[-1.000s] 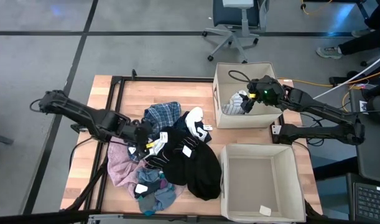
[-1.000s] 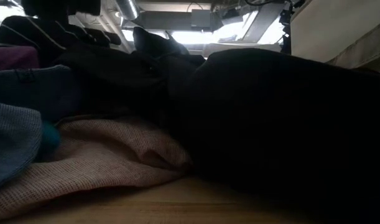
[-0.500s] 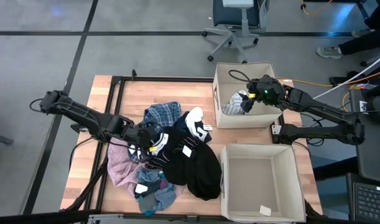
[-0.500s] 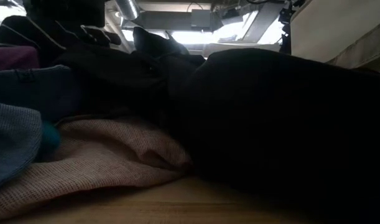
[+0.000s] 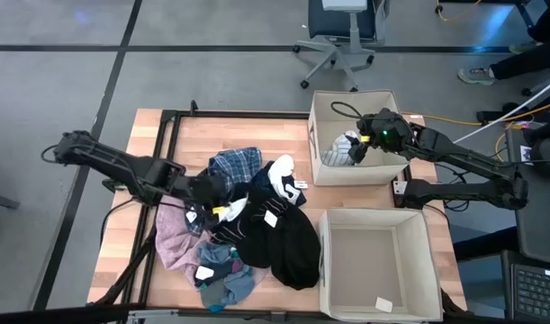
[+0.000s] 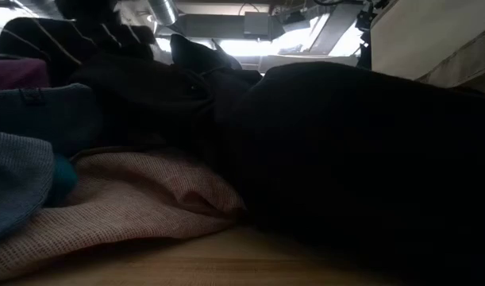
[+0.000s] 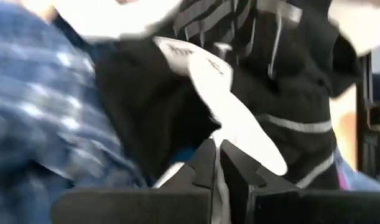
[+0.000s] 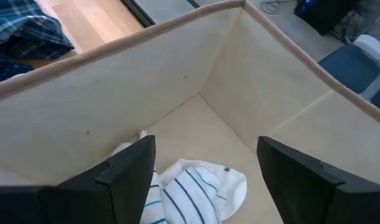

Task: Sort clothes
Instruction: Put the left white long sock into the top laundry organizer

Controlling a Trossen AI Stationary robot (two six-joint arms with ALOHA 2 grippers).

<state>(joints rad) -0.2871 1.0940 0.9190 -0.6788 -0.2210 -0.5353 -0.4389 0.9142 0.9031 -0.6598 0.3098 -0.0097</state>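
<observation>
The left gripper (image 5: 209, 189) is set at the left edge of the clothes pile (image 5: 247, 229), its fingers (image 7: 205, 168) pressed together; in the left wrist view white and black cloth are seen at the fingertips, but whether cloth is actually pinched cannot be told. Just beside the gripper lie the plaid piece (image 5: 231, 166) and the black striped piece (image 7: 283, 74); a pink piece (image 5: 171, 236) lies nearer the table's front edge, with a grey-teal piece (image 5: 222, 274) beside it; a large black garment (image 5: 288, 241) covers the pile's right side, close to the near bin (image 5: 375, 263).

The right gripper (image 5: 363, 144) is held over the far bin (image 5: 356, 137), fingers spread, nothing gripped; directly beneath it a white striped piece (image 8: 199, 190) rests on the bin floor.

Progress is judged as early: one or two pieces are seen in the far bin; the near bin holds no clothes; the bulk of the clothes is heaped on the table (image 5: 275, 126), unsorted. A lift from the pile by the left arm is judged to be the step in hand; most of the sorting is left.
</observation>
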